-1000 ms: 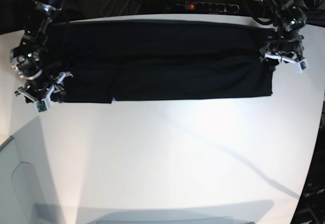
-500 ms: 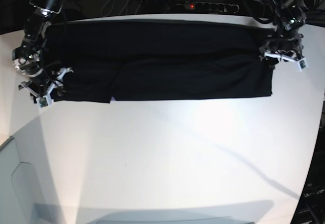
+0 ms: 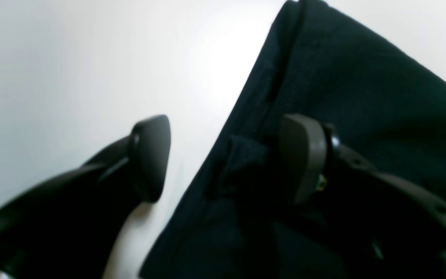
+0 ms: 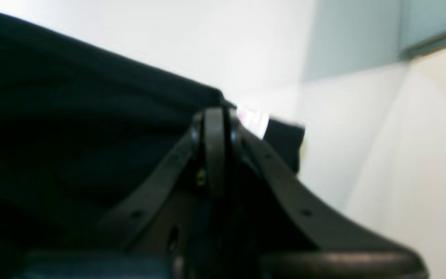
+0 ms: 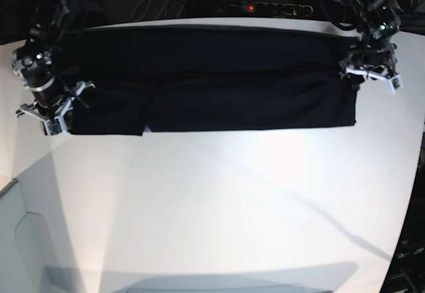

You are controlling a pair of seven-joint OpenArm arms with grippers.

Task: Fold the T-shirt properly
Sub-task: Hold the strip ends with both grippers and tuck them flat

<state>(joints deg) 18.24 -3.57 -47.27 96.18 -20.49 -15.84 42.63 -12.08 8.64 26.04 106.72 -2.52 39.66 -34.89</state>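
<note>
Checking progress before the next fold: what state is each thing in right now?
T-shirt: folded into a long band, flat on the table.
Left hand: open, straddling the shirt's edge.
Right hand: shut on the T-shirt's end.

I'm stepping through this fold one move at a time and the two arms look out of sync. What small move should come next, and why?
Probably close the left pincer on the T-shirt edge. Its jaws stand wide open, one over the white table, one over the cloth, the hem between them. The right pincer is already shut on the T-shirt's other end, so both ends would then be held.
</note>
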